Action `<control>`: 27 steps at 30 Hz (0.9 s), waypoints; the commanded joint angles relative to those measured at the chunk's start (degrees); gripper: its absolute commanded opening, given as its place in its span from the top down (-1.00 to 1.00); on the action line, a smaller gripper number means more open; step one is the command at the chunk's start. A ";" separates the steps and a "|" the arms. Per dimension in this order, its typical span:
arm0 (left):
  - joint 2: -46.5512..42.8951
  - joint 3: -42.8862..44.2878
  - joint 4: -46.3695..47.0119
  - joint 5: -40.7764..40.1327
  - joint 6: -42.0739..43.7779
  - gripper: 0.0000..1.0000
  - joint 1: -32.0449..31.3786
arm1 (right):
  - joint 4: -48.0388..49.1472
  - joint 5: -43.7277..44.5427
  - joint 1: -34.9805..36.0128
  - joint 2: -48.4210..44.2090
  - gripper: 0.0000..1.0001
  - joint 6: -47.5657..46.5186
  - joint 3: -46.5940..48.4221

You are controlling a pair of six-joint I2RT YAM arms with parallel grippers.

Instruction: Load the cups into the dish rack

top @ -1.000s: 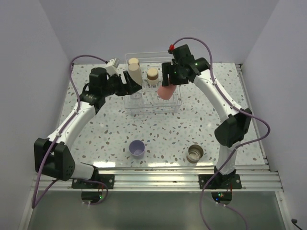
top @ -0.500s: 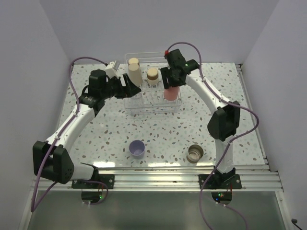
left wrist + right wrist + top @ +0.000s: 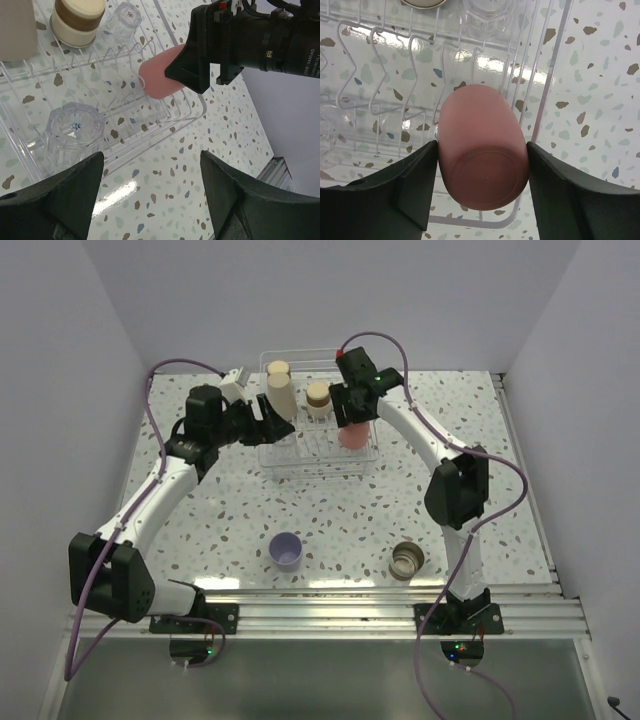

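Robotics lab test cell. Shown by: work area enclosed on three sides by plain pale walls (image 3: 60,390); speckled tabletop (image 3: 340,525); left arm (image 3: 150,502) and right arm (image 3: 420,435) bolted to aluminium rail (image 3: 330,615) at near edge; purple cables (image 3: 149,400) left exposed.

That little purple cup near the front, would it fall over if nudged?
The lavender cup stands upright and looks squat, so it would probably slide rather than tip. It appears empty and small, so it is likely light. If toppled, its round wall would probably roll.
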 commanded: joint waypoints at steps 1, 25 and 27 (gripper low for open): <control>0.24 0.70 0.32 0.79 1.70 -0.61 0.31 | 1.93 0.40 0.52 -0.35 0.97 -1.19 0.66; -0.10 3.59 -5.99 -2.54 4.67 -0.60 -0.83 | -0.09 1.00 0.96 -12.21 -0.97 -1.45 -2.25; -0.37 5.88 -11.25 -4.74 7.65 -0.59 -3.02 | -0.97 1.27 1.04 -12.83 -0.97 -1.36 -0.85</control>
